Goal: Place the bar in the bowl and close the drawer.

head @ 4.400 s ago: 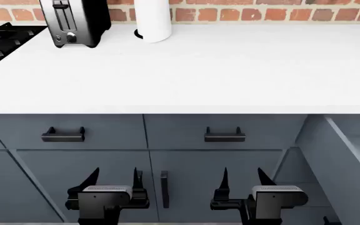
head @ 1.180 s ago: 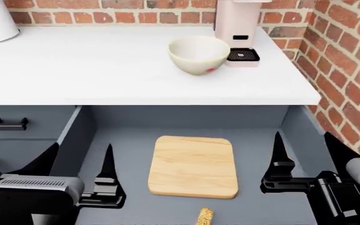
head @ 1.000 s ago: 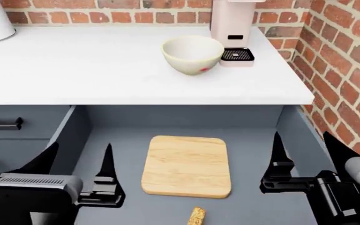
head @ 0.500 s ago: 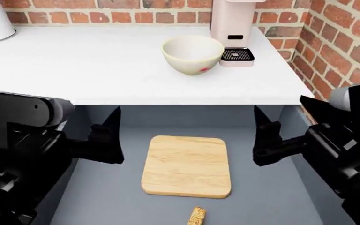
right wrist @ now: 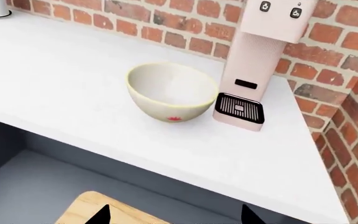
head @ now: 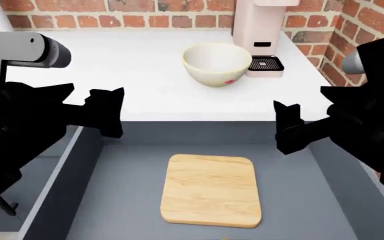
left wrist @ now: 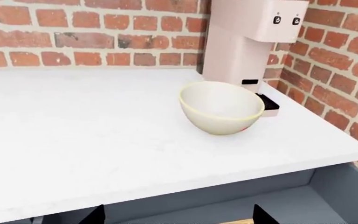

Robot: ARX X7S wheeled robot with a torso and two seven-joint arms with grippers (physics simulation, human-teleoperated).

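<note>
Left claw [head: 108, 112] up at the desk's front edge, fingers spread, nothing in it. White desk [head: 138, 75] backed by red brick. Cream bowl [head: 216, 63] upright on the desk, red mark on its near side, right beside the pink coffee machine [head: 262, 30]. Below: drawer [head: 78, 180] pulled wide open, light-wood cutting board [head: 211, 189] flat on its grey floor. Bar not spotted anywhere, can't tell where. Right claw [head: 289, 131] over the drawer's right side, also released and empty.
</note>
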